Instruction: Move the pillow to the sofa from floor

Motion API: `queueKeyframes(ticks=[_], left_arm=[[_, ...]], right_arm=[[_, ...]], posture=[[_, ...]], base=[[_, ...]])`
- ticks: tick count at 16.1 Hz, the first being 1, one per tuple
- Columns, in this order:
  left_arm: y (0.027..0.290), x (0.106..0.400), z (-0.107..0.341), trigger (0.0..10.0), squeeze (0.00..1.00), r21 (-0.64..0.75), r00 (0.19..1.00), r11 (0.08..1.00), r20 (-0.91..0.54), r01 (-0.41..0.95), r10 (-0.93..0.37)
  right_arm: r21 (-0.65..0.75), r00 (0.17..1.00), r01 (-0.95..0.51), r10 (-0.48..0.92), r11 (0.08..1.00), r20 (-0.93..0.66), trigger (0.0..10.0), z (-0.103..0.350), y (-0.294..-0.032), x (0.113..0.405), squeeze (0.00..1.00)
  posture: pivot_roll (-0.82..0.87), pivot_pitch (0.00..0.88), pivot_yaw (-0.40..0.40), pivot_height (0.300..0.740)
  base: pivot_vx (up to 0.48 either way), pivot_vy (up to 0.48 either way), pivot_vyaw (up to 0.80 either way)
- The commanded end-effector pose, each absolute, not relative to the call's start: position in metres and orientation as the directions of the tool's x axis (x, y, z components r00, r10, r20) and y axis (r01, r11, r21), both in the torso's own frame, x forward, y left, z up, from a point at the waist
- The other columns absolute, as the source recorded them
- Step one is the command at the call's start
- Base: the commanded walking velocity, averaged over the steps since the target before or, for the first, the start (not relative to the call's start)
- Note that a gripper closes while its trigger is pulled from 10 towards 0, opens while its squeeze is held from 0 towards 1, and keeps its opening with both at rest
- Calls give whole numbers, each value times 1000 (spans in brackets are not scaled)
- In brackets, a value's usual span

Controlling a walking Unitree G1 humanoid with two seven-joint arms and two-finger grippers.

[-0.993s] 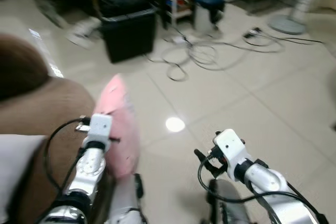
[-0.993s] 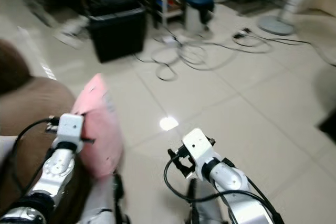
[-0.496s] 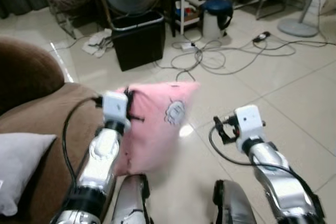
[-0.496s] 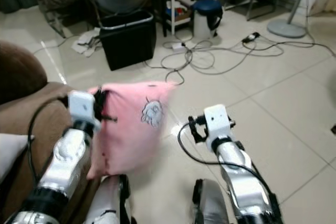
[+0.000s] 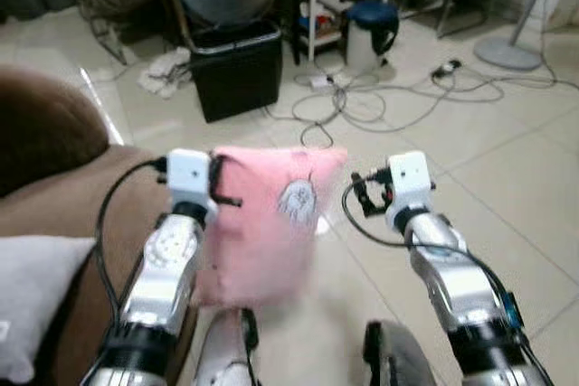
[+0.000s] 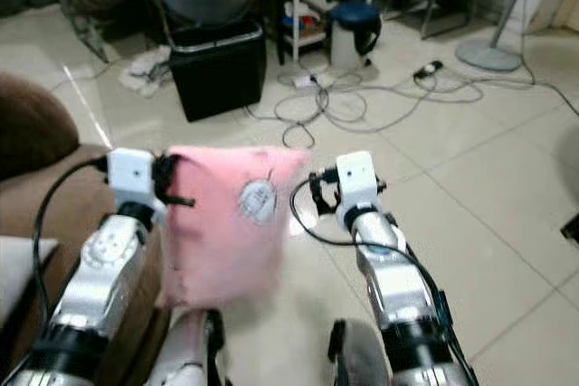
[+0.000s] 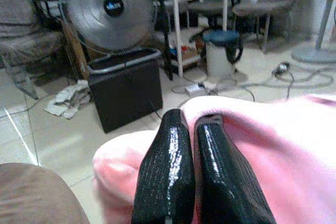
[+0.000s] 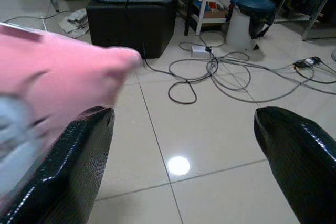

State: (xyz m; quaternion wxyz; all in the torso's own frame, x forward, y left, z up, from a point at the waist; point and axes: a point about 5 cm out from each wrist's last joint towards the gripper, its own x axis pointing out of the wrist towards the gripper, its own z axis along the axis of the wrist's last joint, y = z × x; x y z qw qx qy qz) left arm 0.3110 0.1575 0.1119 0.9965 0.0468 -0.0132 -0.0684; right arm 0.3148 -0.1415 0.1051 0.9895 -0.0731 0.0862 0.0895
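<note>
Left eye view: we hold the pink pillow [image 5: 262,223] off the floor, in the air in front of us, between our two arms and just right of the brown sofa [image 5: 63,196]. It hangs flat-faced toward us, its long axis near vertical, the top edge roughly level and the small round print [image 5: 297,198] on its upper right part facing our head. The lower corners droop toward our legs.

Our left gripper [image 7: 181,171] has its two black fingers pressed together on the pillow's upper left corner, pink fabric bunched around them in the left wrist view. Our right gripper [image 8: 184,156] waits just beside the pillow's right edge with its fingers spread wide apart; one finger seems to brush the fabric, though we cannot tell if it truly touches.

A white cushion [image 5: 36,287] already lies on the near end of the sofa seat. On the far side stand a black bin [image 5: 237,68], a fan [image 7: 107,10], a white stool [image 5: 369,32] and loose cables [image 5: 362,101] across the tiles.

As we judge it, the carry is underway and the placing remains. Doing it well means keeping the single corner pinch firm, swinging the pillow left over the sofa arm, and opening the fingers only once it rests on the seat, beside the white cushion.
</note>
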Motion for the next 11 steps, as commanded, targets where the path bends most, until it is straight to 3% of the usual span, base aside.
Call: queueKeyframes(ticks=[1,11], left_arm=[[158,316,130,10000,0,118,987,984,76,131,-141],[155,321,138,10000,0,100,985,988,112,119,-130]], right_arm=[[-138,976,-166,142,977,-164,10000,109,-146,318,0],[-156,973,-193,167,969,-161,10000,108,-142,327,0]], posture=[[85,0,33,668],[65,0,8,740]], base=[[0,0,0],[0,0,0]])
